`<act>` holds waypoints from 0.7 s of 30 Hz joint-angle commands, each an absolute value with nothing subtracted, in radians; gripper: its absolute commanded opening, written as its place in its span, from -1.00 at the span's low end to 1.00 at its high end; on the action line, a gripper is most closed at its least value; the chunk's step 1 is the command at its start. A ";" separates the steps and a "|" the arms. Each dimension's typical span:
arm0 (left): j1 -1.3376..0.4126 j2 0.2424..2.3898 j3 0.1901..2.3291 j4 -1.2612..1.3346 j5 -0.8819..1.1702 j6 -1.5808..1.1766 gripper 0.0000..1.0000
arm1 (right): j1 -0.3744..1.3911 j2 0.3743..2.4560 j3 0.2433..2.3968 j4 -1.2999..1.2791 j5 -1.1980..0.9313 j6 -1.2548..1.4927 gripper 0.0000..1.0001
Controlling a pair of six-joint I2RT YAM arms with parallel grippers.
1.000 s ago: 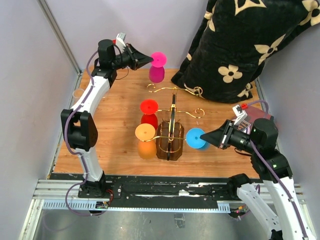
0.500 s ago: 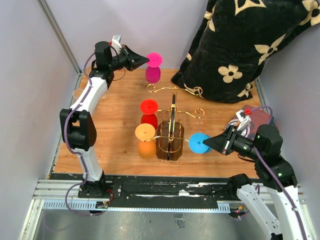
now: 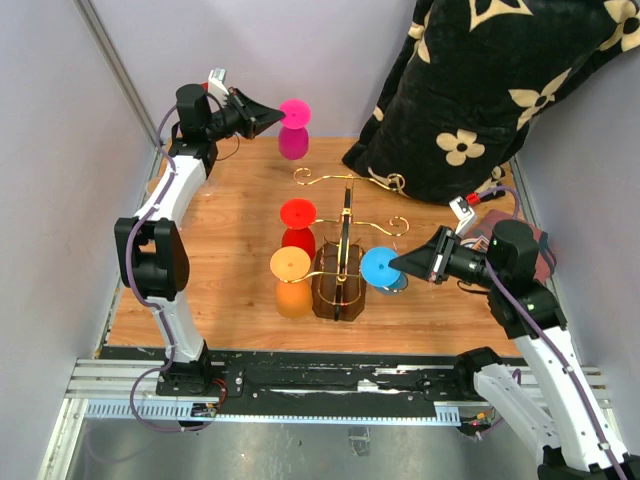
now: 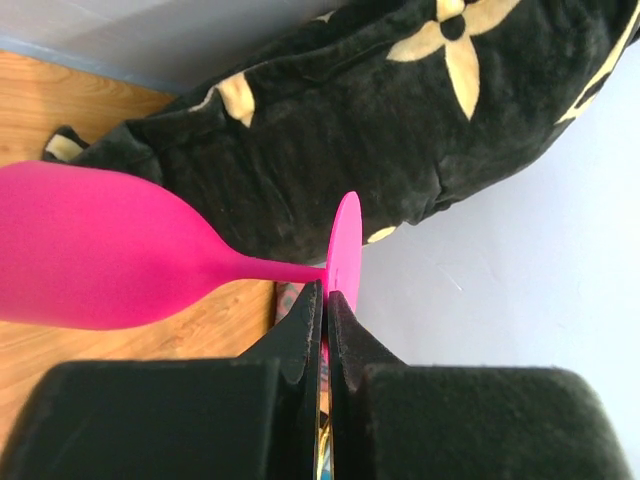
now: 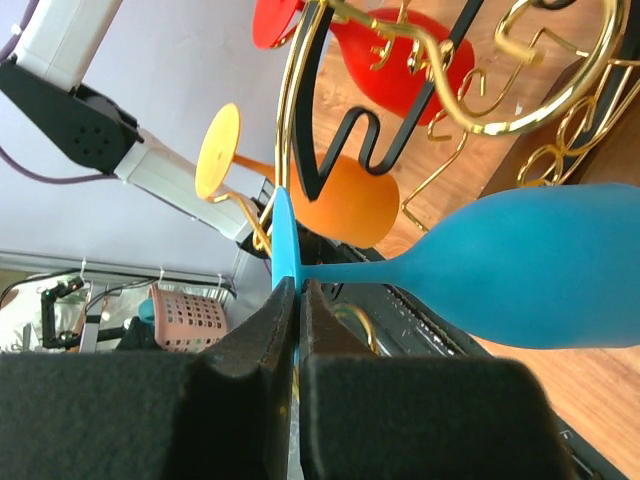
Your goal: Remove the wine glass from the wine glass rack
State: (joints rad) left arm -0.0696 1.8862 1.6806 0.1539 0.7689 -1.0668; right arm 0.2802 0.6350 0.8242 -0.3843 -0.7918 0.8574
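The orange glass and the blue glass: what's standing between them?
The wine glass rack, with its dark base and gold upright loop, stands between the orange glass and the blue glass; the top view shows it.

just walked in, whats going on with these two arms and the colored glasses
Each arm holds a wine glass by its foot. The left gripper is shut on the pink glass, held near the far edge, left of the middle, just beyond the wine glass rack. The right gripper is shut on the blue glass, close beside the rack's right side. A red glass and an orange glass hang on the rack's left side.
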 commanded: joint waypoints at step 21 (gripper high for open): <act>-0.119 1.964 2.061 -0.538 -0.002 -0.283 -0.99 | 0.097 0.805 1.159 -0.565 -0.574 0.452 -0.99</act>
